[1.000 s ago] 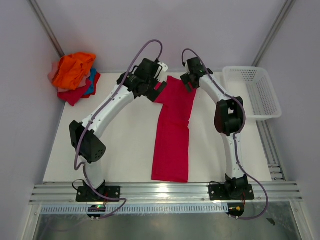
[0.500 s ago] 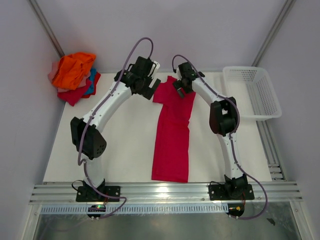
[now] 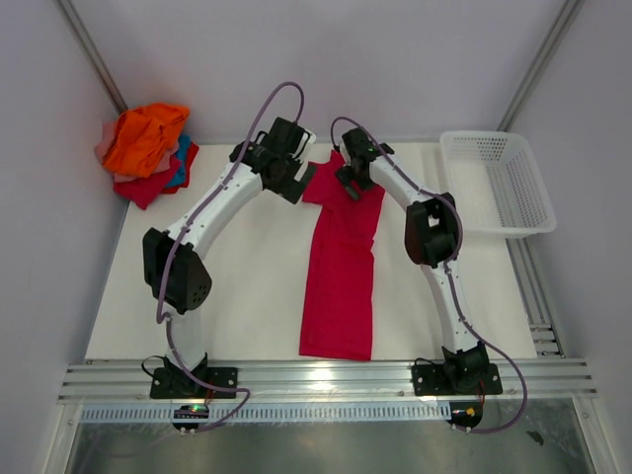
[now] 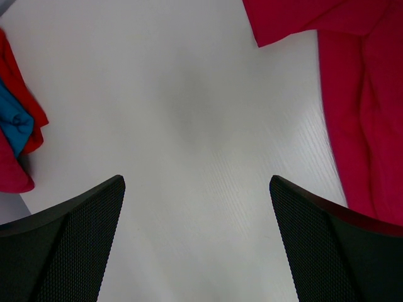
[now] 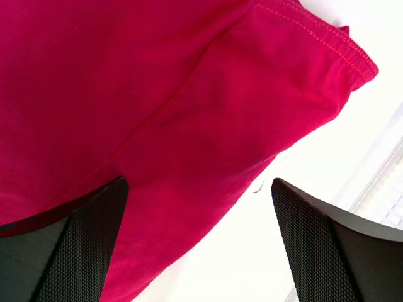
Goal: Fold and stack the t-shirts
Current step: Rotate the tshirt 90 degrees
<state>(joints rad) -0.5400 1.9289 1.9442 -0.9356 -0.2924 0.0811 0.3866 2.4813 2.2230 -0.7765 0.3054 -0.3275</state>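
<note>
A crimson t-shirt (image 3: 341, 267) lies folded into a long narrow strip down the middle of the table, with its far end spread a little wider. My left gripper (image 3: 300, 182) hovers open just left of that far end. In the left wrist view the left gripper (image 4: 196, 182) has bare table between its fingers, and the crimson t-shirt (image 4: 368, 126) lies to the right. My right gripper (image 3: 352, 186) is open over the far end. In the right wrist view the right gripper (image 5: 198, 182) straddles the edge of the crimson t-shirt (image 5: 157, 94). Neither holds anything.
A heap of other t-shirts (image 3: 148, 148), orange on top with red, blue and pale pink beneath, sits at the far left corner. Its blue and red edge (image 4: 16, 129) shows in the left wrist view. A white mesh basket (image 3: 499, 183) stands at the far right. Aluminium rails (image 3: 326, 380) run along the near edge.
The right gripper has swung left, from the shirt's far right edge to over its far end. The left gripper has shifted slightly left and toward the near edge, and come lower. Both stayed open.
</note>
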